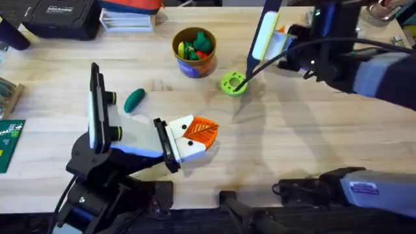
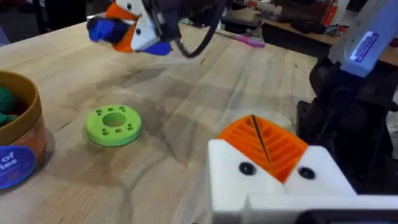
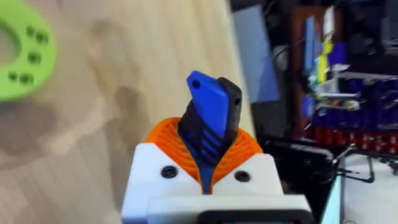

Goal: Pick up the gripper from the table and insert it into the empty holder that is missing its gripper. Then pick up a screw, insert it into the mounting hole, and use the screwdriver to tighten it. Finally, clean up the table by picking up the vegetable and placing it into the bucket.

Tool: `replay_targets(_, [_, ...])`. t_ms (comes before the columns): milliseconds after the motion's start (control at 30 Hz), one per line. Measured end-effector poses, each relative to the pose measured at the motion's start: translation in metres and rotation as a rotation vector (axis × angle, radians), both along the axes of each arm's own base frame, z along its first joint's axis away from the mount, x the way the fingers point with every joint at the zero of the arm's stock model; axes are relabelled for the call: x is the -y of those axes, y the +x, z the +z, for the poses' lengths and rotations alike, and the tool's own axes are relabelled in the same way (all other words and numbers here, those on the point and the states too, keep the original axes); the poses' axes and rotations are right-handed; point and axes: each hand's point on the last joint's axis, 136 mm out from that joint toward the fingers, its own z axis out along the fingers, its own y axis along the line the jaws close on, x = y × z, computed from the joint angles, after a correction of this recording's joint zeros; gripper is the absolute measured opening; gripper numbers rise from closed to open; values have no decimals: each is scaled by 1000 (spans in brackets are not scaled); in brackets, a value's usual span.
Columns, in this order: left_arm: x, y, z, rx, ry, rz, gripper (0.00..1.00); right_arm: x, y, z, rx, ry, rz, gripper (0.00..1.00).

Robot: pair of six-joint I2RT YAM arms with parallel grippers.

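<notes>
From overhead, the right tool [image 1: 279,40], upper right, grips the screwdriver [image 1: 263,36], held clear of the lime-green disc [image 1: 233,84]. The bucket [image 1: 194,53] stands upper centre, the vegetable [image 1: 134,99] lies left of centre on the surface [image 1: 292,143].

In the left wrist view, the left tool [image 2: 267,152] has its orange pads pressed together at lower right.

In the right wrist view, the screwdriver's blue body sits clamped at centre.
</notes>
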Motion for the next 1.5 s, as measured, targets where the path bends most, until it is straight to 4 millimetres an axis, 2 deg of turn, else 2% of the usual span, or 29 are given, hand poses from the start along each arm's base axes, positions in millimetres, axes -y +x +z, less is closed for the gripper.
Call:
replay_targets(167, [0,0,0,0,0,0,4,15,2,-40,-95,-51,-25,26])
replay_targets(300, [0,0,0,0,0,0,4,18,-1,-60,-149,-68,-26,41])
replay_targets(400, [0,0,0,0,0,0,4,19,-6,-66,-182,-44,-53,248])
replay_targets(500, [0,0,0,0,0,0,4,19,-7,-67,-194,-4,-91,390])
replay_targets(533, [0,0,0,0,0,0,4,20,-10,-69,-218,35,-133,645])
replay_targets(600, [0,0,0,0,0,0,4,22,-11,-70,-230,58,-165,934])
replay_targets(633, [0,0,0,0,0,0,4,22,-11,-68,-232,73,-181,977])
replay_targets(867, [0,0,0,0,0,0,4,25,-28,-58,-276,166,-280,993])
replay_targets(1033, [0,0,0,0,0,0,4,28,-43,-26,-252,256,-347,992])
replay_targets(1167, [0,0,0,0,0,0,16,31,-68,2,-242,333,-403,994])
replay_targets(1200, [0,0,0,6,2,-1,128,30,-76,9,-241,353,-414,994])
replay_targets(1367, [0,0,0,3,1,-1,910,16,-126,29,-288,420,-423,994])
replay_targets(1400, [0,0,0,2,1,0,961,12,-137,32,-299,436,-421,994])
replay_targets(1500, [0,0,0,2,1,-1,985,2,-161,39,-326,485,-420,994])
